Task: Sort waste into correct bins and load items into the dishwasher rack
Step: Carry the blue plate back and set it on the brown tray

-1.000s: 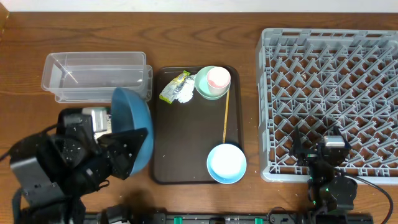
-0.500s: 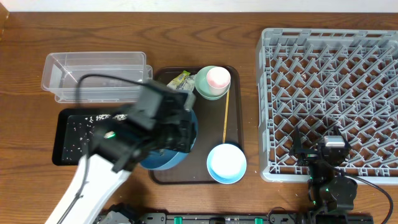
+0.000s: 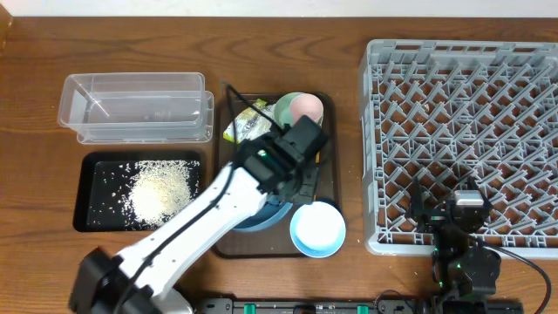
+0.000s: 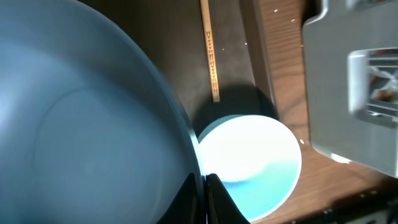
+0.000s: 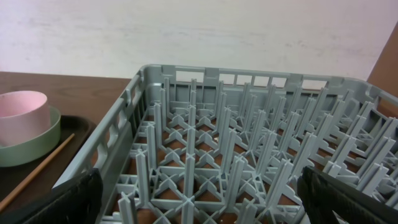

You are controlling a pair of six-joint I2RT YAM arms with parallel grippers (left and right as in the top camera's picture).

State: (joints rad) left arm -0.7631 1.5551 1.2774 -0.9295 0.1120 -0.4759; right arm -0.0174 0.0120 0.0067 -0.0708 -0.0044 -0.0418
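Observation:
My left gripper (image 4: 203, 178) is shut on the rim of the large dark-blue dish (image 4: 81, 118), which fills the left of the left wrist view. Overhead, the dish (image 3: 260, 216) shows under my left arm over the brown tray, beside the light-blue bowl (image 3: 317, 229). The rice heap (image 3: 159, 192) lies in the black tray (image 3: 90, 218). The clear tub (image 3: 135, 106) stands behind it. The wrapper (image 3: 243, 127), the pink cup (image 3: 305, 107) inside the mint-green bowl (image 3: 285, 118) and the wooden stick (image 3: 316, 144) are on the brown tray. My right gripper (image 5: 208, 199) hangs open over the near-left corner of the grey rack (image 3: 466, 122).
The brown serving tray (image 3: 329, 187) sits between the two bins and the rack. Its right rim lies close to the rack's left wall (image 5: 106, 155). The light-blue bowl (image 4: 249, 162) lies just right of the held dish, below the end of the stick (image 4: 210, 50).
My left arm swung right from over the black tray to the brown tray, carrying the dark-blue dish. The rice heap now shows in the black tray. The right arm stayed still.

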